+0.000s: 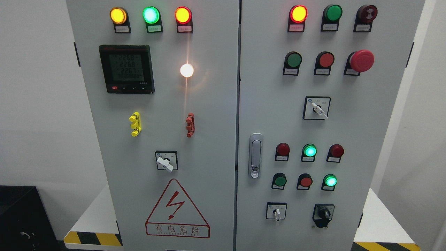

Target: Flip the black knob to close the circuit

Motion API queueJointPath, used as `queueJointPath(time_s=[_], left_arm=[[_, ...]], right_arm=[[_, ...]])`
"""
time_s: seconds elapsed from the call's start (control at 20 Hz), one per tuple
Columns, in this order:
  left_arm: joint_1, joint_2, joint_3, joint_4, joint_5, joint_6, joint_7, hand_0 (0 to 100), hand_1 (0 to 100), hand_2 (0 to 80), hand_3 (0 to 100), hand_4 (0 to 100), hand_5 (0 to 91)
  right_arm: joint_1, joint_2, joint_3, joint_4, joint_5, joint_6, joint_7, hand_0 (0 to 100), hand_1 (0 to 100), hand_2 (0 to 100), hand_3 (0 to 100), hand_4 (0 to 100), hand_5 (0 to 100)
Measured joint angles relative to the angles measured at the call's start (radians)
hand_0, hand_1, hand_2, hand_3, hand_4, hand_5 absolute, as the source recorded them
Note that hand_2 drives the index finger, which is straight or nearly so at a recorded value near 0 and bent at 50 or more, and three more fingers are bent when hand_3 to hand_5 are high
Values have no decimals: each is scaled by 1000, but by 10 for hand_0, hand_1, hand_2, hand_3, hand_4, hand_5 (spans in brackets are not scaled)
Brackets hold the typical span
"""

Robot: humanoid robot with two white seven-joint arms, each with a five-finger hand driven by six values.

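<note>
The small black rotary knob point(324, 213) sits at the bottom right of the grey steel cabinet's right door point(383, 139), pointing roughly straight up as far as I can tell. Neither robot hand is in frame, so can't say what the fingers are doing; looks like the reach hasn't started. Next up is getting a hand down there to pinch and twist it. Count-wise: one black knob, three white-handled selector switches point(319, 108), one red mushroom stop button point(361, 60).
</note>
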Motion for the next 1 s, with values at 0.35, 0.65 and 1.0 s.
queueJointPath(time_s=[0.35,0.65,1.0], left_arm=[[0,0,0,0,0,0,0,120,556,0,0,0,0],[0,0,0,0,0,0,0,120,556,0,0,0,0],[0,0,0,0,0,0,0,120,556,0,0,0,0]], right_arm=[[-1,0,0,5,1,-3,-1,0,71,0,0,0,0],[-2,0,-2,-12,1,-34,25,0,67,0,0,0,0],[13,-1,-6,-117,8,-104,29,0,59,0,0,0,0]])
